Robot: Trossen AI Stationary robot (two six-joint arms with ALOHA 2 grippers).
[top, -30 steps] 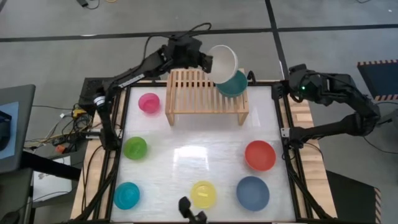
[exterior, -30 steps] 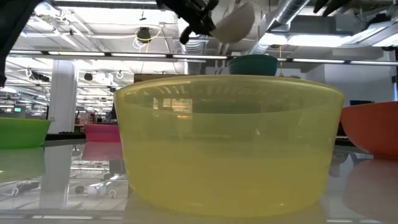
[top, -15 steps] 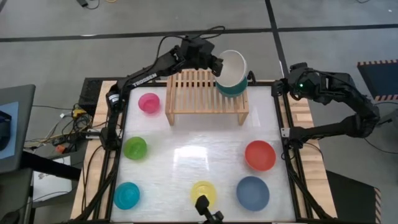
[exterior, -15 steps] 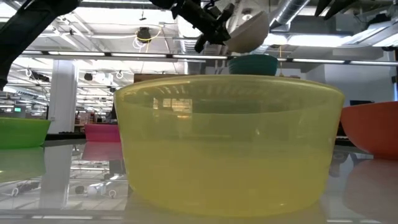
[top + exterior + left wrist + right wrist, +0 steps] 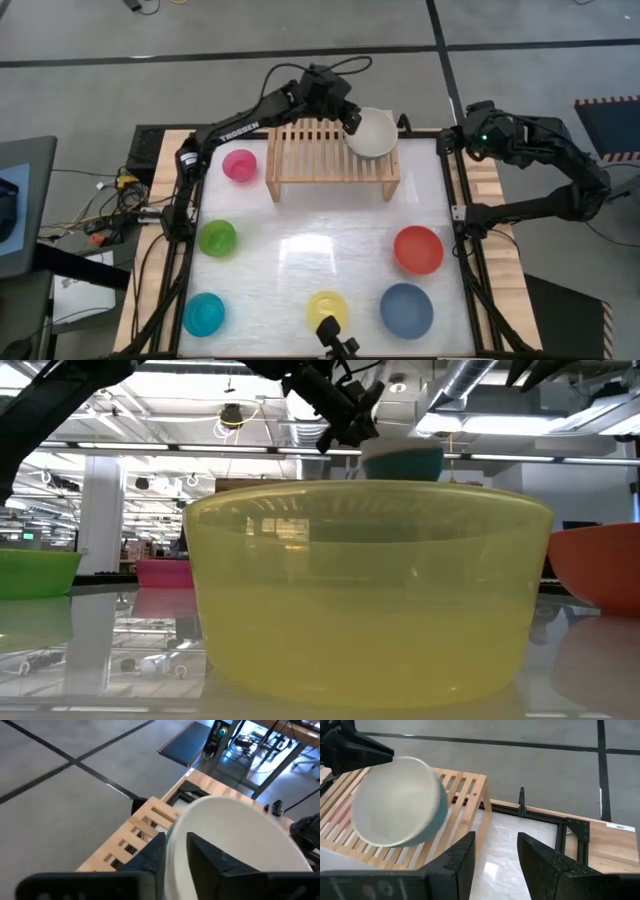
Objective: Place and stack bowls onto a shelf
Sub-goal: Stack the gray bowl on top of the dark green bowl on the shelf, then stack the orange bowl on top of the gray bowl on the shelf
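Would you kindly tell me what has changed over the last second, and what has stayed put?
The left tool has lowered the white bowl from a tilted hover into the dark green bowl at the shelf's right end; its fingers are still astride the rim, just starting to part. The right tool stayed open beside the table, and the six bowls on the table have not moved.

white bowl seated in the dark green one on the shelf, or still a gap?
Touching. In the right wrist view the white bowl sits nested inside the dark green bowl on the shelf, no gap at the rims.
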